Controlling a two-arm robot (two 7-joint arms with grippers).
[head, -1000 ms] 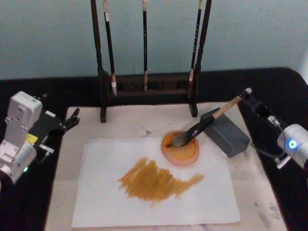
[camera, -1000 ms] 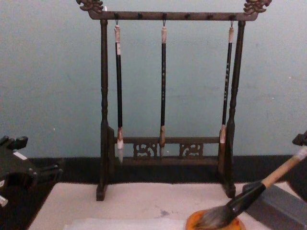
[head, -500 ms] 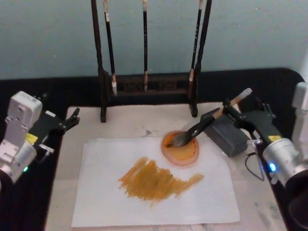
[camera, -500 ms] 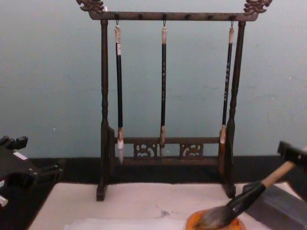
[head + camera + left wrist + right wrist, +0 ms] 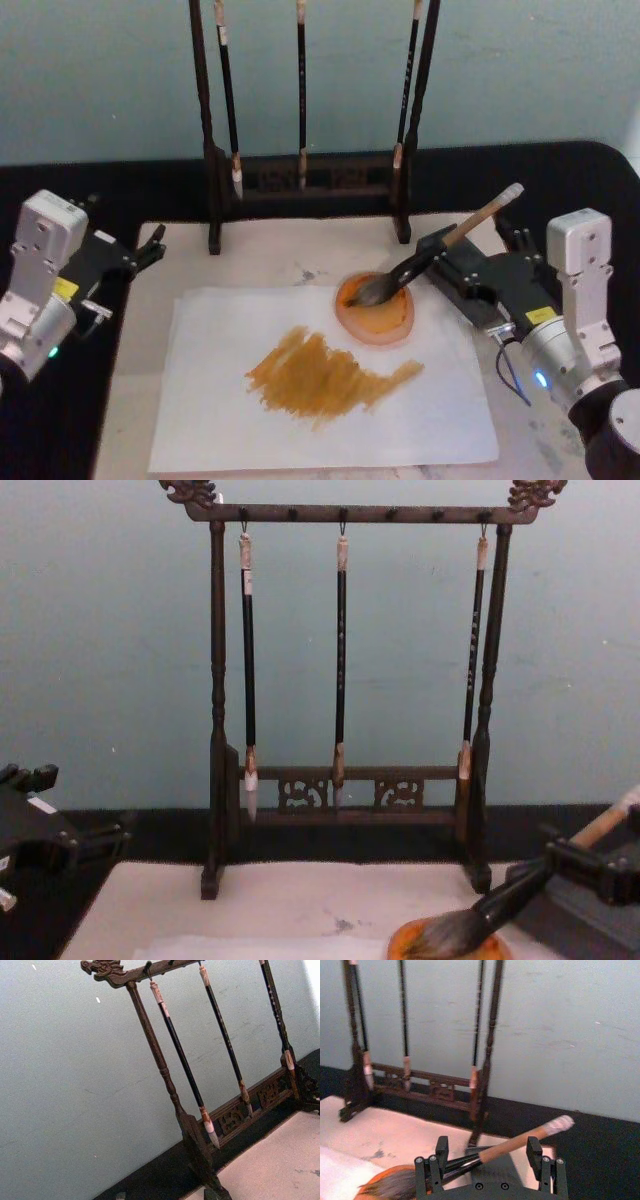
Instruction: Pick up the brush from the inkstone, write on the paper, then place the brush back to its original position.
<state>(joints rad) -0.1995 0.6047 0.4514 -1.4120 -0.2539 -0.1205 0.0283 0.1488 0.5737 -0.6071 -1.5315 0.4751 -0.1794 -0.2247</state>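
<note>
The brush (image 5: 432, 252) leans on the inkstone (image 5: 470, 285), bristles in an orange dish (image 5: 376, 312).

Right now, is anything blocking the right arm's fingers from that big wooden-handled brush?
Nothing visible. The right gripper is open, its fingers short of the large tan-handled brush, whose bristles rest in the orange dish. The left gripper sits parked at the table's left.

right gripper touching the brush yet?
Apart. Right wrist view: right gripper is open, brush handle lying across beyond its fingertips.
</note>
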